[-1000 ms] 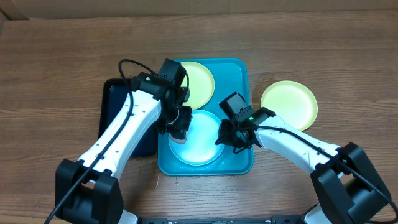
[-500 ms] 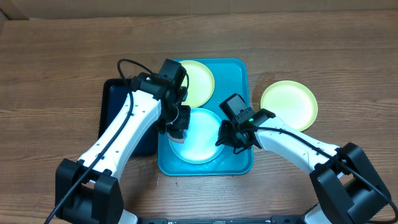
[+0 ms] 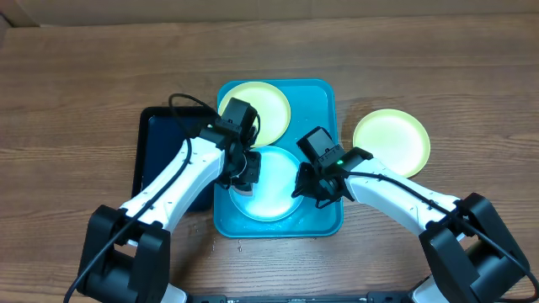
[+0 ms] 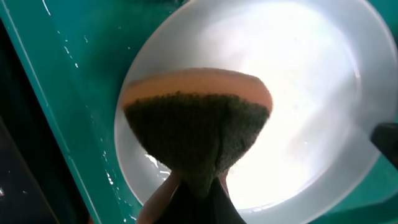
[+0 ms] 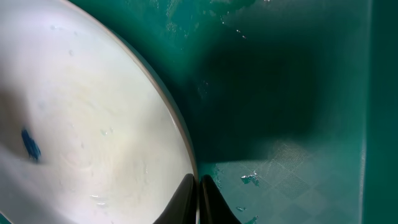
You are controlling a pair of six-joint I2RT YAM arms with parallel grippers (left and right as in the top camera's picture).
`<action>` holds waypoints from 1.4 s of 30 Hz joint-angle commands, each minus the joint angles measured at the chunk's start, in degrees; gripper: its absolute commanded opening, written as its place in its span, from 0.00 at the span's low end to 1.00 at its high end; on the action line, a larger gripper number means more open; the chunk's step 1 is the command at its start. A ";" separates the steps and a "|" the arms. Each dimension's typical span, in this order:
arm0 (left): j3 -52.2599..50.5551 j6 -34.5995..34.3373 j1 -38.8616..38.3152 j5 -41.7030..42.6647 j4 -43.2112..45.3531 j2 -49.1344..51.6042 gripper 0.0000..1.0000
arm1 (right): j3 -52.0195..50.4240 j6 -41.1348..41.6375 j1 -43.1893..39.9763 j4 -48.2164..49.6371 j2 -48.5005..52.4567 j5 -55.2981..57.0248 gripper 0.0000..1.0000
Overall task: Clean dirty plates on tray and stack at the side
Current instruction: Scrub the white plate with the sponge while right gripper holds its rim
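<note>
Turquoise tray [image 3: 324,105] lies flat, long axis running near to far.

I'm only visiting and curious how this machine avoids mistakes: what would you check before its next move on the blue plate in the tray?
1. Sponge gripped by the left end effector: ok.
2. Right end effector closed on the rim of the blue plate to steady it: ok.
3. Blue plate clean: not ok, a blue smudge shows on it.
4. Sponge pressing on the plate: cannot tell, the contact is hidden.
5. Stacking spot beside the tray: ok, one yellow plate lies on the table to its right.
</note>
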 commanded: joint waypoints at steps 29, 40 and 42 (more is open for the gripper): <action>-5.27 4.76 -0.20 21.35 8.41 13.42 0.04 | -0.46 -1.81 0.07 0.68 -0.04 -0.13 0.04; -0.22 8.00 -0.20 29.57 5.33 9.57 0.04 | -0.46 -2.99 0.07 1.05 -0.04 -1.60 0.04; 0.81 8.04 -0.20 27.36 4.61 6.62 0.04 | -0.46 -2.99 0.07 1.07 -0.04 -1.60 0.04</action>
